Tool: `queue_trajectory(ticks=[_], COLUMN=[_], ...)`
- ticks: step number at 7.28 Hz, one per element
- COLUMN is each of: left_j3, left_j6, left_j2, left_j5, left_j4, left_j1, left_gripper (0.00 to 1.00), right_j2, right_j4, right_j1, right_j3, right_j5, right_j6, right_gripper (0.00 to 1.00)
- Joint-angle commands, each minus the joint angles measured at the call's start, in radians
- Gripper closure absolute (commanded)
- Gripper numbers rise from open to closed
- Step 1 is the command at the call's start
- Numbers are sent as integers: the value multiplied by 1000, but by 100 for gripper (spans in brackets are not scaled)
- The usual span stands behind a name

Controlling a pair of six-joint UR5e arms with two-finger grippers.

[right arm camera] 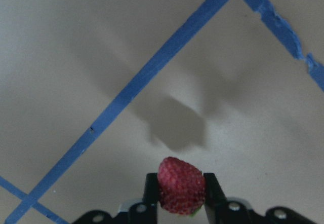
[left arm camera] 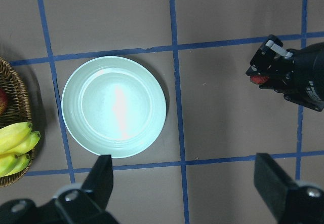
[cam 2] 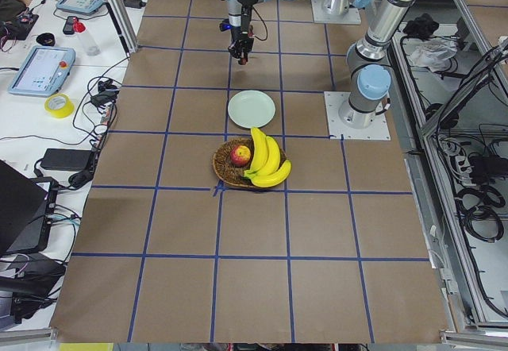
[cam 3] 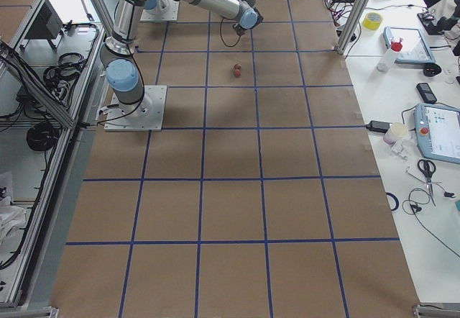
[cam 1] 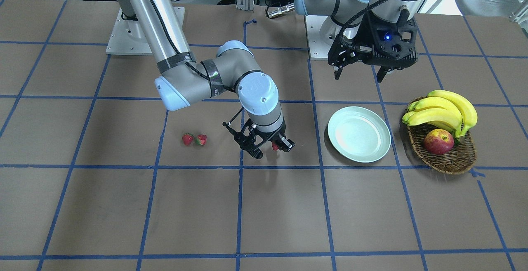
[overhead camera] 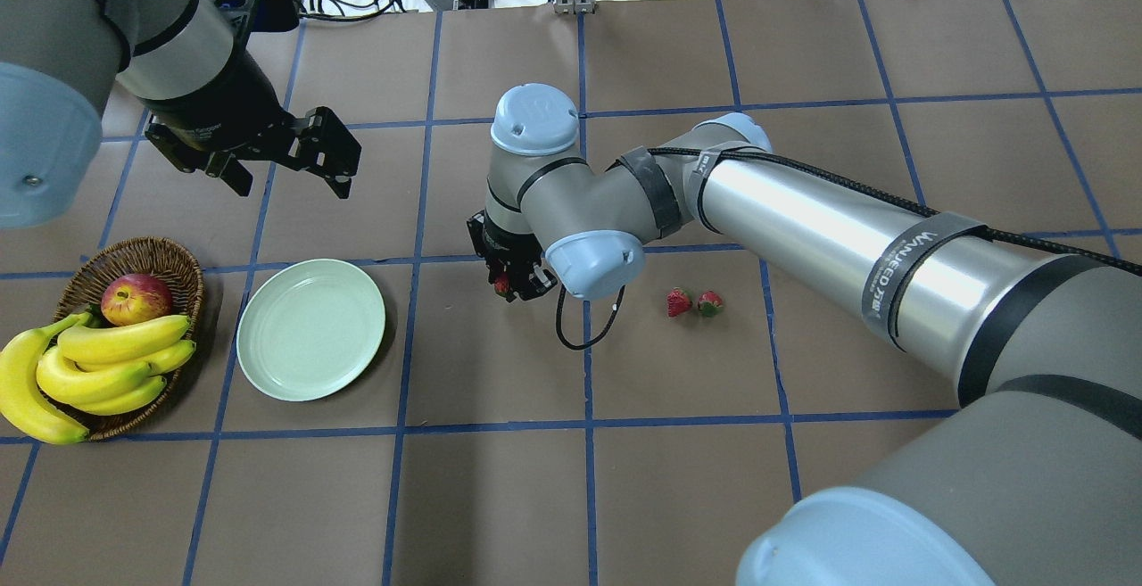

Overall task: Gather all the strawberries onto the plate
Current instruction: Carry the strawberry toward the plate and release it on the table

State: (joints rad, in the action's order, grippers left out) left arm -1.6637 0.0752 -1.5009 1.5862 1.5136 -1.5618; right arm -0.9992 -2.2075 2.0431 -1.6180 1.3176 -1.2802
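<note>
My right gripper (cam 1: pixel 268 145) is shut on one strawberry (cam 1: pixel 275 146) and holds it above the table, left of the mint-green plate (cam 1: pixel 373 153) in the front-facing view. The right wrist view shows this strawberry (right arm camera: pixel 181 185) pinched between the fingertips, with its shadow on the table below. Two more strawberries (cam 1: pixel 187 139) (cam 1: pixel 201 140) lie side by side on the table further from the plate. My left gripper (cam 1: pixel 359 74) is open and empty, hovering high up near the plate. The left wrist view looks down on the plate (left arm camera: pixel 114 148) and the held strawberry (left arm camera: pixel 260 79).
A brown wicker basket (cam 1: pixel 453 159) with a bunch of bananas (cam 1: pixel 443 110) and a red apple (cam 1: pixel 438 142) stands right beside the plate. Blue tape lines grid the brown table. Both arm bases stand at the back edge.
</note>
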Motion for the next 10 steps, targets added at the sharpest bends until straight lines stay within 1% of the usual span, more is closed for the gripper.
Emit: queue_trajectory(ticks=[1, 3, 5, 6, 7, 8, 9, 10], left_j3=[-4, -14, -15, -15, -15, -13, -15, -15], left_j6=[1, 0, 0, 0, 0, 0, 0, 0], left_j2=[-1, -1, -1, -1, -1, -1, -2, -1], left_j5=[0, 0, 0, 0, 0, 0, 0, 0], left_j4=[0, -13, -15, -15, -15, -15, -15, -15], left_j1=[0, 0, 0, 0, 0, 0, 0, 0], left_gripper=[0, 0, 0, 0, 0, 0, 0, 0], right_j2=[2, -2, -24, -39, -65, -103, -130, -136], right_j4=[5, 12, 17, 20, 100, 176, 210, 260], right_j1=[0, 0, -1, -11, -39, -73, -105, -147], right_j3=[1, 1, 0, -2, -6, -8, -25, -67], right_j5=[11, 15, 89, 97, 158, 201, 201, 207], right_j6=[7, 9, 10, 31, 100, 128, 128, 127], right_gripper=[0, 0, 0, 0, 0, 0, 0, 0])
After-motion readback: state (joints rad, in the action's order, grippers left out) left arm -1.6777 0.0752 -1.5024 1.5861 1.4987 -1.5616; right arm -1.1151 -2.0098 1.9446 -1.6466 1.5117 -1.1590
